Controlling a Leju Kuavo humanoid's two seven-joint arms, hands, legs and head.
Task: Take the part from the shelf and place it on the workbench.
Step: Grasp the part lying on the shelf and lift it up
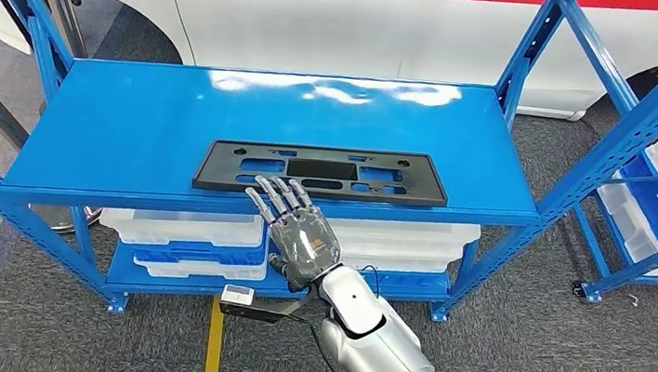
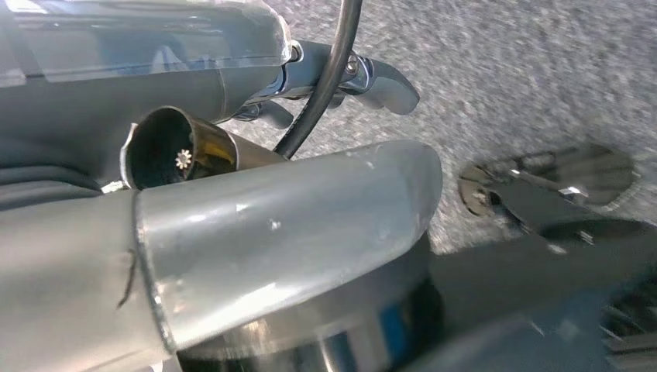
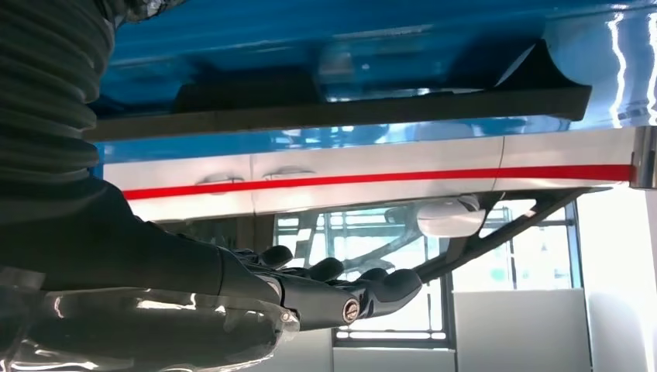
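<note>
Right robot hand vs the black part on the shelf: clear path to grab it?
Probably yes. The right robot hand is open, fingers extended at the front edge of the black part, which lies flat near the front of the blue shelf. Nothing lies between them. Contact cannot be confirmed.

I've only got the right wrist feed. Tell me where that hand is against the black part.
Observer: In the head view, the right hand is in front of the blue shelf, fingers straight, tips at the near edge of the black part.
Operator: Give me how the part lies.
Observer: Flat, lengthwise along the shelf's front edge, nothing on top of it.
Operator: Report what's underneath.
Observer: White bins sit on the lower level, below the hand.
</note>
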